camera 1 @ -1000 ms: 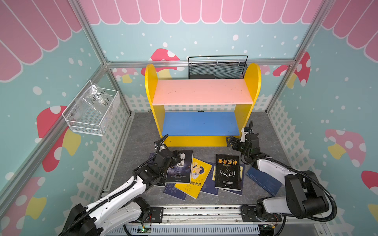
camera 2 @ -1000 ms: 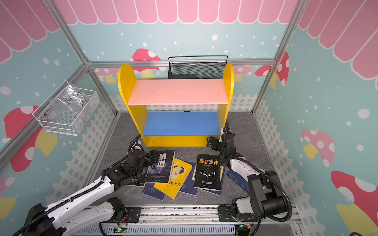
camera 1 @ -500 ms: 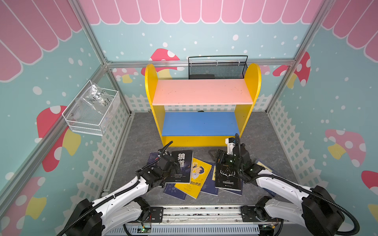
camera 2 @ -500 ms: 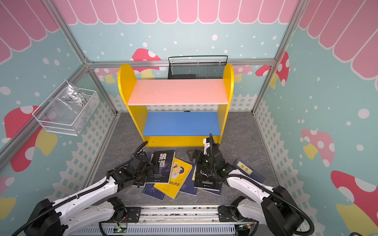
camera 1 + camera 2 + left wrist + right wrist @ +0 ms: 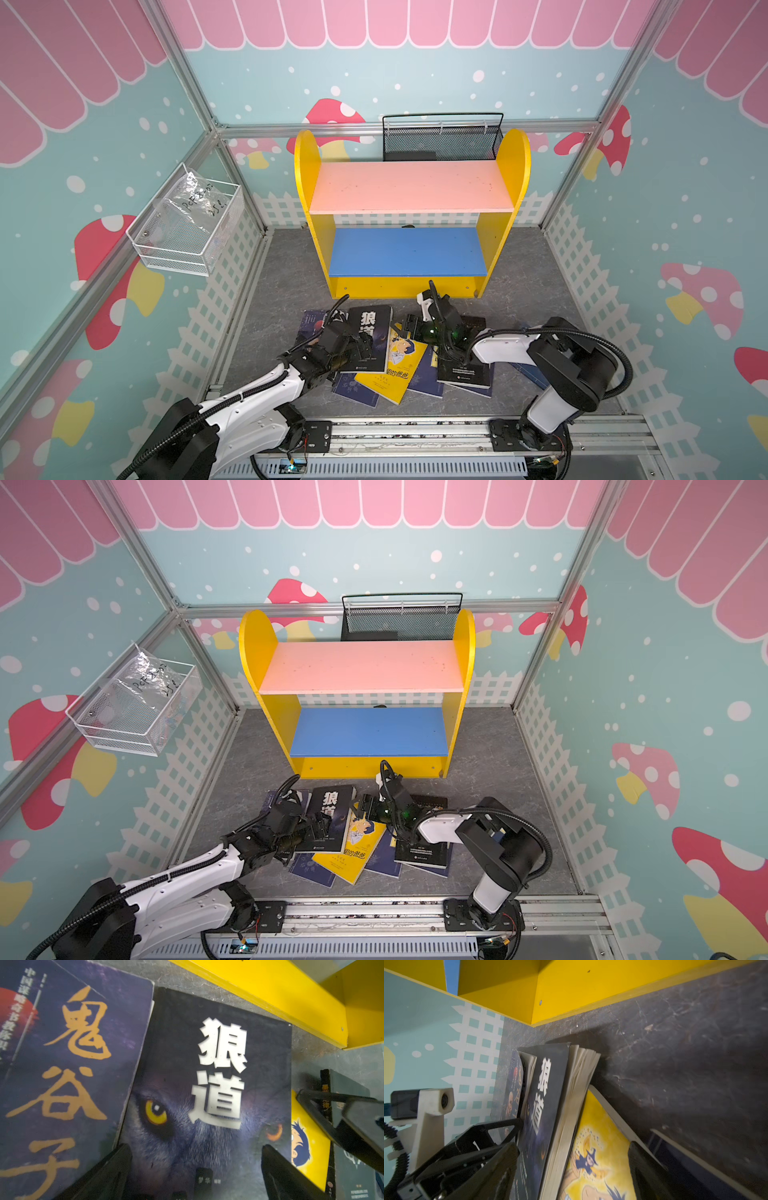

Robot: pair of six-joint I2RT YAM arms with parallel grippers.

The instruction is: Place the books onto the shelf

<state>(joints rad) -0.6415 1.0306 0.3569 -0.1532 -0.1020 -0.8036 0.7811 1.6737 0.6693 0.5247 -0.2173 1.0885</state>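
Both jaws wide over books (image 5: 398, 368)

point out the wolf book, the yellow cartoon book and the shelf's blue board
wolf book (image 5: 207, 1093): left wrist view, white title on the cover
yellow cartoon book (image 5: 397, 365): a top view, cover below the cartoon face
blue board (image 5: 407, 251): a top view, middle of its bare surface

Bright even top views, dim blurred wrist views, bowed edges

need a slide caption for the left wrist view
Open left hand above the black wolf-cover book, red-moon book alongside, yellow base of the shelf beyond.
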